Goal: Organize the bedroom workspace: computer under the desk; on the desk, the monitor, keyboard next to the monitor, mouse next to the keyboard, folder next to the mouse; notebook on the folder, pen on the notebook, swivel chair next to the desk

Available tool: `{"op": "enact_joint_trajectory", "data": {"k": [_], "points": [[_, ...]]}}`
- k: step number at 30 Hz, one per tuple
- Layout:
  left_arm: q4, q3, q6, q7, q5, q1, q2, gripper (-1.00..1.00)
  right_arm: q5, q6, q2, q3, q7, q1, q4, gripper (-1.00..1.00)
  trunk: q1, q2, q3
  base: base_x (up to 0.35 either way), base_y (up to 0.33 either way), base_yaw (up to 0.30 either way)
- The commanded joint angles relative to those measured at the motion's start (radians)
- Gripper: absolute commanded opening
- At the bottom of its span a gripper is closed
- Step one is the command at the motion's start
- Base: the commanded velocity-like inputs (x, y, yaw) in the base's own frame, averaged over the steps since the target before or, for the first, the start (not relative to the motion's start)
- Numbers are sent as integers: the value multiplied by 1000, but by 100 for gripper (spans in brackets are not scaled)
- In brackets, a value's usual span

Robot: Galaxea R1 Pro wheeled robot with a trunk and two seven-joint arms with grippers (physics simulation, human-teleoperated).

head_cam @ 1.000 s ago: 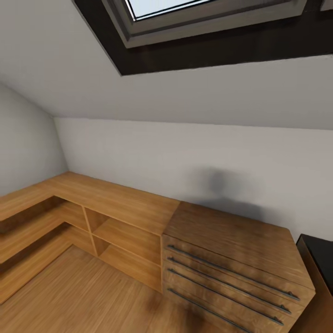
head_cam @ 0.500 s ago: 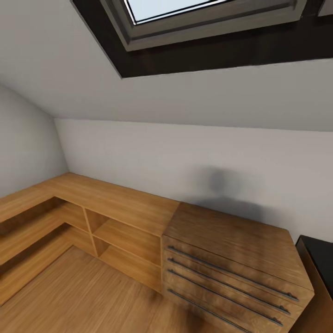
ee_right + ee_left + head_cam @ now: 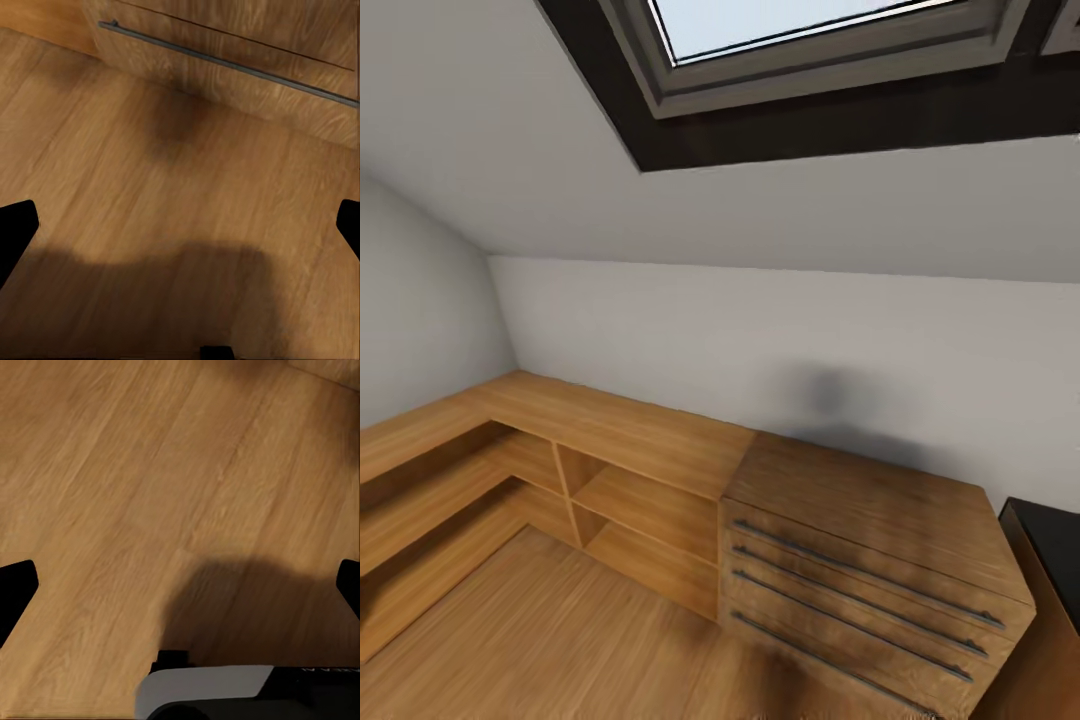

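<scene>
I am in the bedroom, facing a sloping white-grey wall with a dark-framed skylight (image 3: 800,60) overhead. A black corner of the desk (image 3: 1055,550) shows at the right edge of the head view. My left gripper (image 3: 180,592) hangs open over the wood plank floor (image 3: 112,472), its black fingertips (image 3: 15,589) far apart with nothing between them. My right gripper (image 3: 180,229) is also open and empty over the floor, with its fingertips (image 3: 16,225) wide apart, close to the base of the wooden drawer chest (image 3: 247,45).
A wooden drawer chest (image 3: 880,560) with long metal handles stands ahead to the right, beside the desk corner. Low open wooden shelving (image 3: 620,480) runs along the wall and wraps round the left corner. Plank floor (image 3: 560,640) lies in front of them.
The whole head picture has shifted a little to the right, so the camera has turned slightly left. Nothing in the room itself has moved.
</scene>
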Motion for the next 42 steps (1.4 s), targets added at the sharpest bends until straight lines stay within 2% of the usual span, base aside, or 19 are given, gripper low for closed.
{"op": "enact_joint_trajectory", "data": {"k": [1, 12, 26, 42], "points": [[-1, 0, -2, 1, 2, 0, 0, 100, -1, -7, -1, 0, 1, 0, -2, 100, 0, -1, -1, -249, 205, -55], [0, -1, -3, 0, 1, 0, 0, 100, 3, -19, -8, 0, 2, 0, -12, 100, 0, -1, -1, -241, 189, -209], [0, -2, -2, 0, 0, 0, 0, 100, 4, -19, -8, 0, 2, 0, -14, 100, 0, -1, -2, -10, 6, -260], [1, -2, -3, 0, 0, 0, 0, 100, 4, -18, -8, 0, 2, 0, -14, 100, 0, -1, -24, 0, 0, -143]]}}
